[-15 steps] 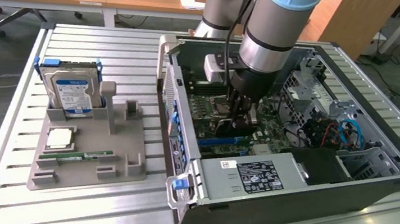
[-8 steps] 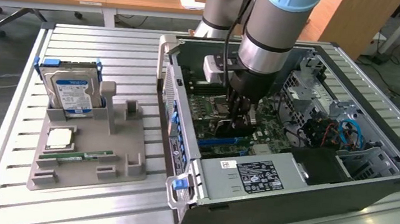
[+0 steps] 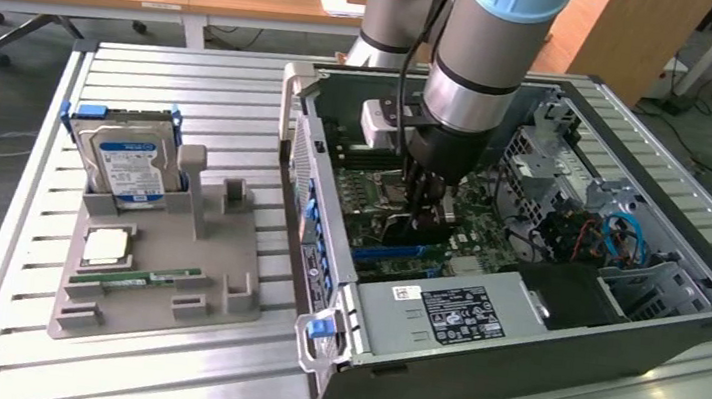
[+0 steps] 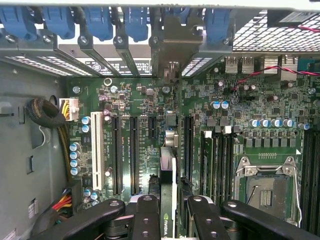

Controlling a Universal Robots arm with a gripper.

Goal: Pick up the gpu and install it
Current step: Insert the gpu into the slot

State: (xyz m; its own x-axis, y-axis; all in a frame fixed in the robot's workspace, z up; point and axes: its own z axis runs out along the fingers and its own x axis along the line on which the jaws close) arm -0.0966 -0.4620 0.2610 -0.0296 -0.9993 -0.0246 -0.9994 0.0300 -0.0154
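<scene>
The gripper [image 4: 170, 212] pinches the graphics card [image 4: 167, 190] by its long edge, one finger pressed on each face. The card stands on edge down inside the open computer case [image 3: 663, 330], over the green motherboard [image 4: 210, 105]. I cannot tell whether it is seated in a slot.

There is little room around it. In the exterior view the arm [image 3: 486, 63] drops straight into the case. The side wall with its blue latch [image 3: 318, 328] stands on the exterior view's left. The drive cage [image 3: 663, 280] is on the exterior view's right, and the boxed power supply [image 3: 451, 311] closes the near edge. From the wrist view, one white slot [image 4: 96, 150] and two long black slots [image 4: 116, 152] lie just beside the card's line. The processor socket [image 4: 265, 192] sits on the card's other side. The card's far end points at the row of blue clips [image 4: 97, 22] along the case's rear wall.

The case rests on a slatted metal table [image 3: 148, 377]. Well apart from it, on the exterior view's left, a grey holder [image 3: 232, 291] carries three parts. They are one hard drive [image 3: 126, 161] standing upright, one processor chip [image 3: 106, 247] lying flat, and one green memory stick [image 3: 133, 278] just beside the chip.
</scene>
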